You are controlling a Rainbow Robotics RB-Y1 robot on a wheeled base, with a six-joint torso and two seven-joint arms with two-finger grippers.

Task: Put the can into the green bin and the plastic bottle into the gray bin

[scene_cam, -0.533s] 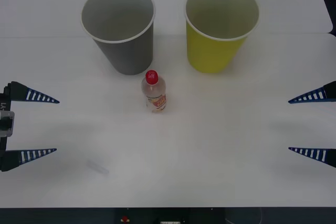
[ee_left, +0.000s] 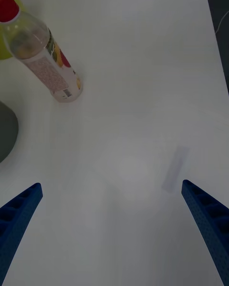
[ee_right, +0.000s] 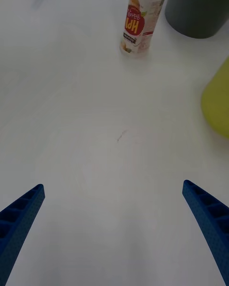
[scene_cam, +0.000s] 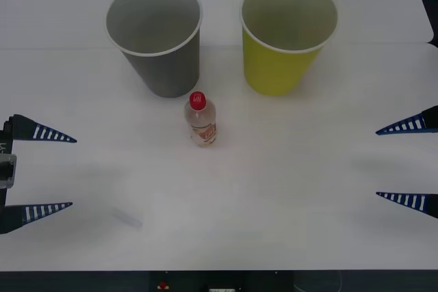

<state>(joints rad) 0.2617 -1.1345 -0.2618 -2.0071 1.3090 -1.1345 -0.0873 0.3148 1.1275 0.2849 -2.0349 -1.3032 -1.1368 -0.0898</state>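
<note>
The plastic bottle (scene_cam: pixel 200 120) stands upright near the middle of the white table (scene_cam: pixel 287 189), just at the six o'clock side of the gray bin (scene_cam: pixel 156 37), with the yellow cup (scene_cam: pixel 286 35) off at its two o'clock. The left gripper (scene_cam: pixel 40 171) hangs spread wide at the bottle's eight o'clock, well apart from it, holding nothing. The right gripper (scene_cam: pixel 406 163) hangs equally wide at the table's three o'clock edge, also empty.

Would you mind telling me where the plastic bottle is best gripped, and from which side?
Probably around the labelled body, below the red cap: the plastic bottle stands upright, narrow enough for open fingers. I would bring the left gripper in level from the robot's left, since the gray bin stands close behind the bottle, while the table beside it looks free.
</note>
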